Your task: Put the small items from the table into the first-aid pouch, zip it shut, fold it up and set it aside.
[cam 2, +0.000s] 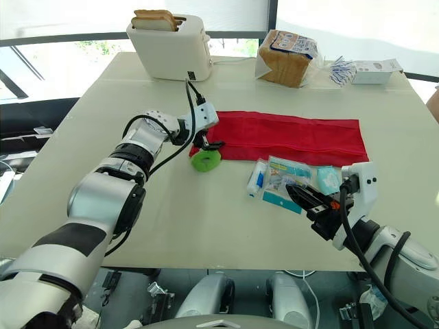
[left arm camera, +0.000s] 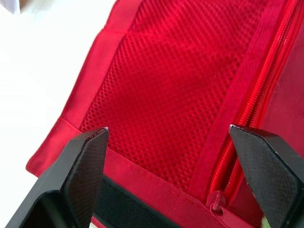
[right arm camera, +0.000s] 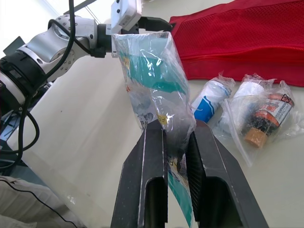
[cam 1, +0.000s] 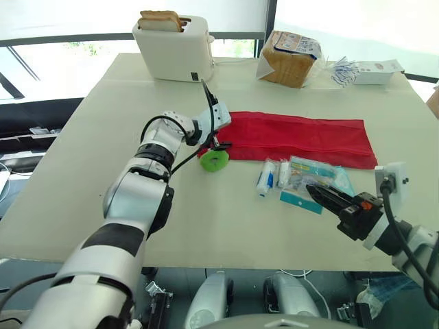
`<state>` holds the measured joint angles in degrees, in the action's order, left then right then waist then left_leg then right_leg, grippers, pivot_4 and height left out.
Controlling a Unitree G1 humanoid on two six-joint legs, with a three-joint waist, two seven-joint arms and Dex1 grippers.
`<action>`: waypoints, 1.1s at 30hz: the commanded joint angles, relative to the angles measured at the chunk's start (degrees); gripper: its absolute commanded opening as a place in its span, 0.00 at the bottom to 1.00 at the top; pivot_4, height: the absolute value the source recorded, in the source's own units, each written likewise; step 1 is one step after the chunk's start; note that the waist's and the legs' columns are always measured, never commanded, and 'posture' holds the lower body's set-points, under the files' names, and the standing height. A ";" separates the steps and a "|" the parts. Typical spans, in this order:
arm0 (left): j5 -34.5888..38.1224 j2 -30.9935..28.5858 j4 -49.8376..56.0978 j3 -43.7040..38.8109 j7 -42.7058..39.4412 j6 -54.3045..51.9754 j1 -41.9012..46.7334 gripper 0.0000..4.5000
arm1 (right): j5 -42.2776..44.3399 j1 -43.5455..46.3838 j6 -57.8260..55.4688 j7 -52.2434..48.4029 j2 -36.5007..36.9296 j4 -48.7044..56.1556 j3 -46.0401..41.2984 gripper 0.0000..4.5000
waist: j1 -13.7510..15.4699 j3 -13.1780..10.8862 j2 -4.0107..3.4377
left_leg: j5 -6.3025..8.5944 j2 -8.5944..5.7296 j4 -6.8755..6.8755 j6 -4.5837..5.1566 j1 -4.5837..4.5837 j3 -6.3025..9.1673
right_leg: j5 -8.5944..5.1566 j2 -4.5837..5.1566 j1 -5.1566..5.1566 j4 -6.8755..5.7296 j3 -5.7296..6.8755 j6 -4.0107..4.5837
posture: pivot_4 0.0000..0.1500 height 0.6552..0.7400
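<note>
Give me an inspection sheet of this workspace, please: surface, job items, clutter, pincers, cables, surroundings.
Surface: pale table, flat.
Job's things: red pouch laid flat, unfolded; green roll by its left end; wrapped tubes and a bagged bottle beside it.
Clutter: toaster holding toast, bread bag, box at the far edge.
Pincers: left pincer open over the pouch's end by the zipper pull; right pincer shut on a plastic packet.
Cables: black cable along the right arm.
Surroundings: windows behind the table.

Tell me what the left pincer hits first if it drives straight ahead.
Most likely the red pouch: the left pincer is open and aimed at its mesh panel, beside the zipper; nothing lies between.
</note>
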<state>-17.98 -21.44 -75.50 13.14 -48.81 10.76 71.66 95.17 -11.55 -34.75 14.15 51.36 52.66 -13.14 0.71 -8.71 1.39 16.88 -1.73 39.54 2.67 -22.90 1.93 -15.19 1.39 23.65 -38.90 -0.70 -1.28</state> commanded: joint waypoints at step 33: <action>6.53 2.39 0.89 -5.91 -14.24 -7.09 0.63 0.00 | -7.28 19.51 -4.97 -0.57 -6.54 -15.21 14.89 0.00 | -0.29 0.02 0.01 | -0.04 -0.01 0.14 -0.07 0.01 -0.04 | 0.01 -0.03 -0.01 -0.07 -0.01 -0.01 | 1.00 1.00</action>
<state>-14.27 -18.70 -75.61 9.31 -59.18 6.36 71.60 89.78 3.79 -38.19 14.00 46.66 40.74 -0.63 0.42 -8.69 1.40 16.84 -1.74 39.69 2.60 -22.87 1.89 -15.18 1.34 23.64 -38.98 -0.70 -1.29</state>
